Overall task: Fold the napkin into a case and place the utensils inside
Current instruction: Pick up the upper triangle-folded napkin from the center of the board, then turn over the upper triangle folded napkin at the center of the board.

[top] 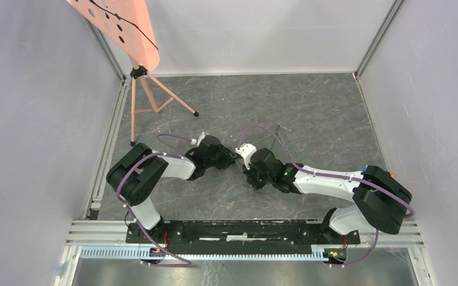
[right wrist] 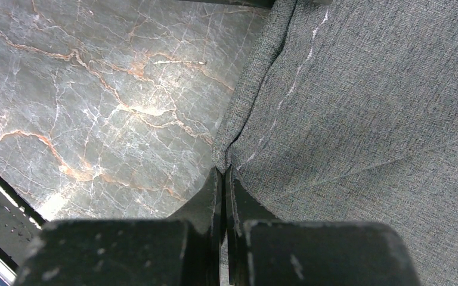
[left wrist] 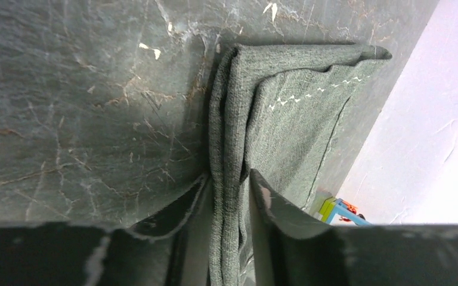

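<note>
Napkin of dark grey woven cloth (left wrist: 286, 119), folded in layers, flat on grey veined slate floor (left wrist: 83, 107) mid-scene, just far of both arm bases (nearly lost against that floor from above). Black left gripper (left wrist: 228, 179) on its left side, part-open round thick folded edge, fingers close against both faces; true pinch or not, cannot tell. Black right gripper (right wrist: 224, 174) on its right side, fully closed, nipping puckered hem. Probably light, limp, not slippery, quick to unfold: best taken at hems or fold ridges, all layers together. White zigzag stitching (left wrist: 316, 93) across upper layer. Small blue-green-orange plastic piece (left wrist: 337, 210) well away from cloth, at floor's right edge by white wall.

a robotics lab test cell: white panel walls (top: 30, 119), aluminium base rail (top: 89, 232), slate floor (top: 310, 107).
</note>
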Robot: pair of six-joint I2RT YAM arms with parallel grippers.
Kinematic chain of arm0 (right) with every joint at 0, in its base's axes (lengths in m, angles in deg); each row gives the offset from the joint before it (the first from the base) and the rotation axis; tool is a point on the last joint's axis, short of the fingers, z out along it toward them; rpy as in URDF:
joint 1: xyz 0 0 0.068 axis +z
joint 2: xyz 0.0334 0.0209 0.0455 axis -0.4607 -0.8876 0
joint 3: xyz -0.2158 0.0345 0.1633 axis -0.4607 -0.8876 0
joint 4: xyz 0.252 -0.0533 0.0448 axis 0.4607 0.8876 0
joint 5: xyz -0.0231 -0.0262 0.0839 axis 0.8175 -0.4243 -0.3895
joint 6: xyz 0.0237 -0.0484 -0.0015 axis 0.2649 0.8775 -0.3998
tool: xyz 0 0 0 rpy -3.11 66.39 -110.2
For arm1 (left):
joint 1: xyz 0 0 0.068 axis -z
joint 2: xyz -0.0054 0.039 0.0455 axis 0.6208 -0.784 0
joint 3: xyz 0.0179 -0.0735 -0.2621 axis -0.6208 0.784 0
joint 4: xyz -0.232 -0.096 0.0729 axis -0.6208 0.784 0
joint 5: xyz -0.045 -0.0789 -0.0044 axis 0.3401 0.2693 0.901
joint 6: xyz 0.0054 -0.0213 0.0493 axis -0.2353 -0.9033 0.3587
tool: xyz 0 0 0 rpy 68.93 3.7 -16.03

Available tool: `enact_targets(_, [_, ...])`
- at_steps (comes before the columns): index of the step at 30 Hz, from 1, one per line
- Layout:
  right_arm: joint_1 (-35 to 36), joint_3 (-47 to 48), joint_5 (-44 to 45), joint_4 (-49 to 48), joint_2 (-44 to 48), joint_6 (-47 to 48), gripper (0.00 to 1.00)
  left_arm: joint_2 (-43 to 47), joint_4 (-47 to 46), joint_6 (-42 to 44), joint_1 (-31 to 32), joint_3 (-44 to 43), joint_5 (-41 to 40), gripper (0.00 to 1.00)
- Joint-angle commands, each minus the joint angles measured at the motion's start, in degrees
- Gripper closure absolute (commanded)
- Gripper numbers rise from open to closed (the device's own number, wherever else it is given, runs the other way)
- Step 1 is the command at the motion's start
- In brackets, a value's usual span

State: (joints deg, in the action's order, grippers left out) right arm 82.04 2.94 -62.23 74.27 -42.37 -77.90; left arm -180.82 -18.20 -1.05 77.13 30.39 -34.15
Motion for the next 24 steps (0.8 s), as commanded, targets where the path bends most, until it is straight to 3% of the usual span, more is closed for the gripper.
enact_targets(1, [-0.11,-0.27,-0.81,-1.99,1.68,0.25,1.0,-1.9,2.52,1.05,-0.09,-1.73,-2.9,0.7])
enact_targets(7, [0.07,-0.1,-1.9,-1.86,1.72,0.64,0.99,0.06,2.82,5.62,-1.98,-2.68,-0.46,0.97])
enact_targets(9, [0.7,0.37,-1.88,-1.3,2.28,0.87,0.99,3.47,8.49,5.24,-3.06,-2.68,1.44,0.98])
enact_targets(18, [12.22,8.07,-6.19,-2.04,0.22,-6.02,1.0,36.62,50.2,5.74,-5.86,-0.99,-4.23,0.98])
enact_targets(22, [17.67,13.3,-17.66,-12.79,-2.47,-13.28,1.0,52.9,81.53,7.26,-6.57,-10.93,-18.1,0.98])
enact_targets(24, [18.25,14.53,-24.46,-20.27,-3.53,-18.1,0.99,57.08,92.37,7.52,-6.58,-18.34,-24.47,0.98])
